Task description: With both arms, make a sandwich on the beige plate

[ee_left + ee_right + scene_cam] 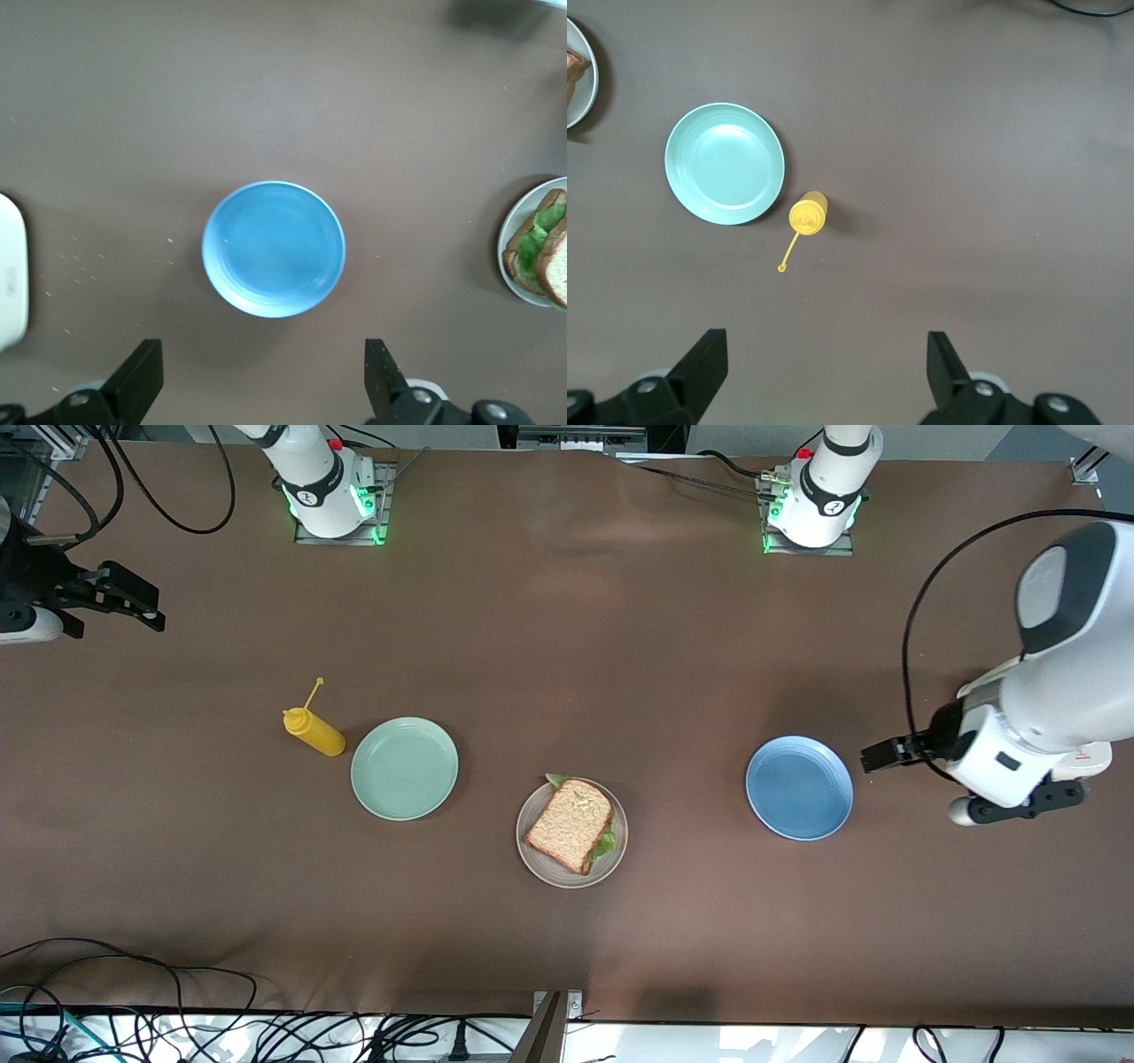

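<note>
Now sandwich on beige plate; lettuce seemingly inside.

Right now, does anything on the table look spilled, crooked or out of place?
Little stands out. The sandwich sits turned at an angle on the beige plate, lettuce poking out. The mustard bottle has its cap hanging open. Pale crumbs lie beside the blue plate.

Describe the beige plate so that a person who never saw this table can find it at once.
On the brown table three round plates stand in a row. The beige plate is the middle one, between the mint green plate and the blue plate, and nearest to the front camera. Only it carries food: the sandwich of brown bread with green lettuce.
</note>
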Controlling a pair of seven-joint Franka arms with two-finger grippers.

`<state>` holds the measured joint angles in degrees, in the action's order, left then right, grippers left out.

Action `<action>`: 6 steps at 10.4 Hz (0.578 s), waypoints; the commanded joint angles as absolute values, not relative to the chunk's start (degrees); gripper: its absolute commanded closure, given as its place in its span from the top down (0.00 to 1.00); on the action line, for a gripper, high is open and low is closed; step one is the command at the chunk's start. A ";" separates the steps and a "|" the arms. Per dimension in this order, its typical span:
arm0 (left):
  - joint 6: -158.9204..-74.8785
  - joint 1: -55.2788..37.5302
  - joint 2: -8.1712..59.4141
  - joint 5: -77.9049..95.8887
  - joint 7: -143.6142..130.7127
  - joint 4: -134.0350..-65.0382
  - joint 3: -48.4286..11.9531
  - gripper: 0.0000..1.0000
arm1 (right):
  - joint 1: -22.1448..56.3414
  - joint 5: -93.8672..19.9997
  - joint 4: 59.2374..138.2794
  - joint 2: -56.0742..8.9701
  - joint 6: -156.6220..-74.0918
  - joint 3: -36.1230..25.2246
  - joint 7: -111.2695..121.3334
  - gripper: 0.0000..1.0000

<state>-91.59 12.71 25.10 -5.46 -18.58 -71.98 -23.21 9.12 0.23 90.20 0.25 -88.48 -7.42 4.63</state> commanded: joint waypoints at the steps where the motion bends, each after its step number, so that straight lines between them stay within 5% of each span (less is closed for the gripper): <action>1: -87.29 15.11 23.12 -6.94 -10.04 -70.84 -23.38 1.00 | 8.97 0.35 88.42 -0.53 -87.19 -7.73 4.48 1.00; 6: -86.92 18.64 21.53 -6.86 -6.18 -72.16 -22.51 0.99 | 8.79 -0.43 88.33 -1.49 -86.48 -8.17 4.57 1.00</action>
